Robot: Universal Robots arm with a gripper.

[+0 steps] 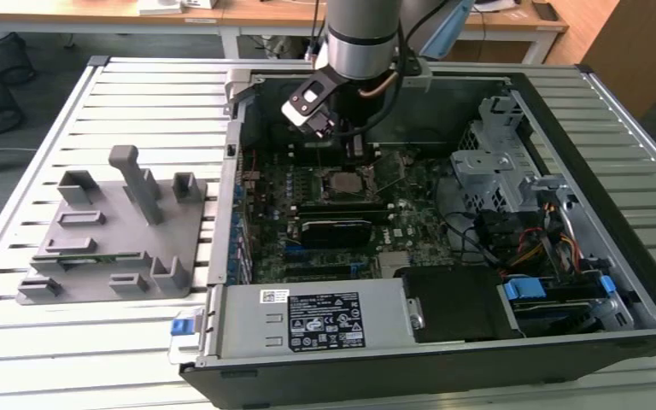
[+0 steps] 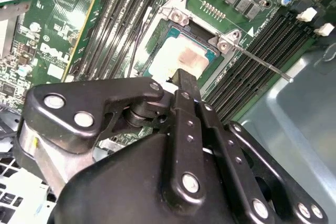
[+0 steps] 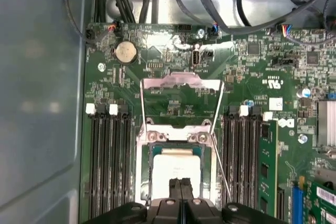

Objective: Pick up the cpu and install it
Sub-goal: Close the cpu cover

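The cpu, a pale silver-white square, lies flat inside the metal-framed socket on the green motherboard. In both wrist views my gripper hangs just above the chip's near edge, its two dark fingers pressed together with nothing between them. The socket's load plate stands flipped open, and the thin retention lever sticks out to one side. In the exterior view the gripper is down inside the open computer case, over the socket.
Black memory slots flank the socket, and one green memory stick is seated. The grey case wall is close by. Cables, a drive cage and a power supply fill the case. A grey fixture sits outside.
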